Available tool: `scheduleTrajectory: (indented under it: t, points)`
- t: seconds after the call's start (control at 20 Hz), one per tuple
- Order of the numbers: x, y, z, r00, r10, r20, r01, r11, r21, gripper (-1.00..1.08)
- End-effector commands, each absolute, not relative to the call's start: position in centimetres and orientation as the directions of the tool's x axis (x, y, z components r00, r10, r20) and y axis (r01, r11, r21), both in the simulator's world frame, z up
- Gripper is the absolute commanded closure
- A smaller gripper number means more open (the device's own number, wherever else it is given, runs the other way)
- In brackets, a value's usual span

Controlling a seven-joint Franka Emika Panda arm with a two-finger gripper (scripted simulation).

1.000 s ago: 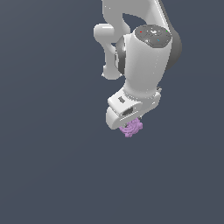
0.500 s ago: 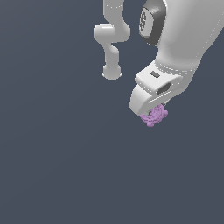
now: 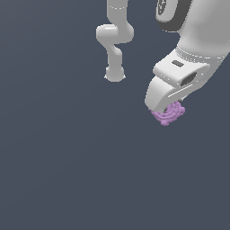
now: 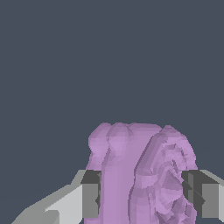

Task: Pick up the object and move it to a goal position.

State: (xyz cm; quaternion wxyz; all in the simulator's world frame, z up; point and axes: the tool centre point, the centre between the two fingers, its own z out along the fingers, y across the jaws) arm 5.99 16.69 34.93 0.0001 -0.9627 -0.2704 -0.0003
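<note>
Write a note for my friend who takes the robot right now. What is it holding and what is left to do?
Gripper: shut on the purple object. The wrist view shows it clamped between the two dark pads, one on each side.
Where: the object hangs at the gripper's tip, on the exterior view's right. It shows only plain dark background around it.
Done: the pick-up.
Left: carry it to the goal position. No goal marker shows in either view, so I cannot say how far that is.

Simulator void — flat featureless slate-grey backdrop (image 3: pixel 54 170) all around.
</note>
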Motion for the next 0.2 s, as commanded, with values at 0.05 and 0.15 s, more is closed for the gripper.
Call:
scheduleTrajectory:
  t: [0.05,0.15]
  points:
    - [6.06,16.79,35.07,0.854,0.520,0.000,0.520,-0.854,0.000,1.08]
    - [6.08,16.72,34.99,0.854,0.520,0.000,0.520,-0.854,0.000,1.08]
